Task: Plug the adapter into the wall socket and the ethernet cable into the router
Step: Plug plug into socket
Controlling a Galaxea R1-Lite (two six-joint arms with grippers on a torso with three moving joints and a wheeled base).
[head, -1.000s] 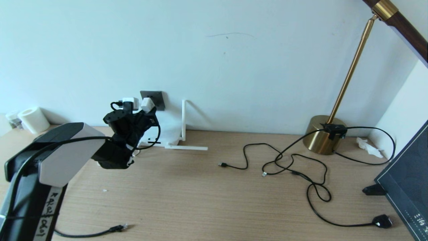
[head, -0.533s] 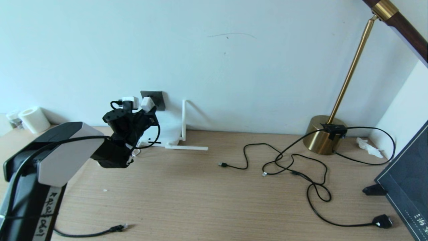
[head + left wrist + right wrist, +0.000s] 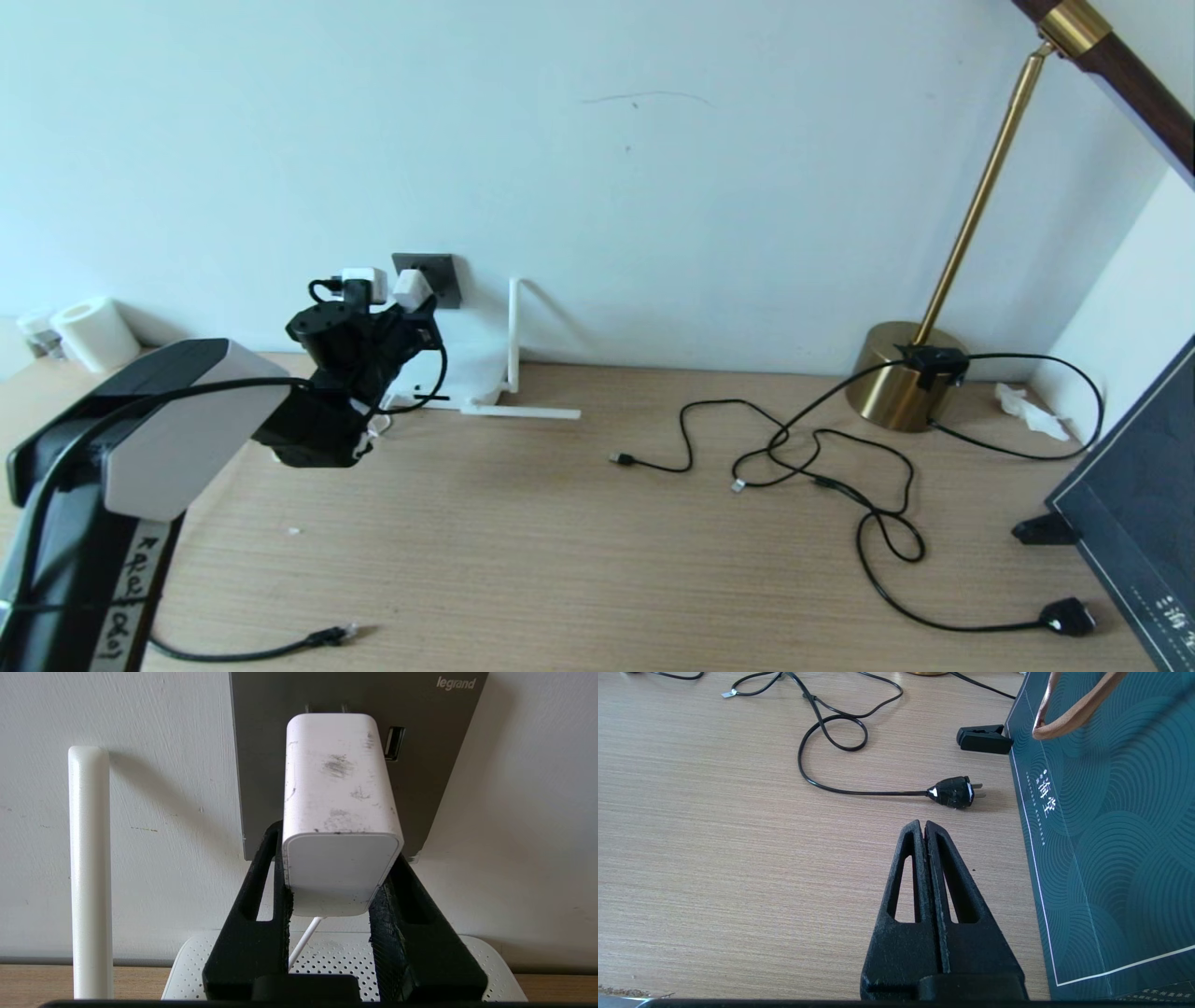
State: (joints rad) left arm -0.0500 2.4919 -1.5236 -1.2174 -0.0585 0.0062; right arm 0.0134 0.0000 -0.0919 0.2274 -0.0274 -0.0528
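My left gripper is shut on the white adapter, gripping its back end. The adapter's front end is up against the dark grey wall socket, and two metal prongs show at the plate. Its thin white cord drops down between the fingers. Below lies the white router, with one antenna standing upright beside the socket. In the head view the adapter meets the wall socket above the router. The ethernet cable lies loose at the table's front left. My right gripper hangs shut and empty over the table.
A brass lamp stands at the back right with thin black cables tangled before it, one ending in a black plug. A dark teal bag and a black clip are at the right edge. A white roll is at the far left.
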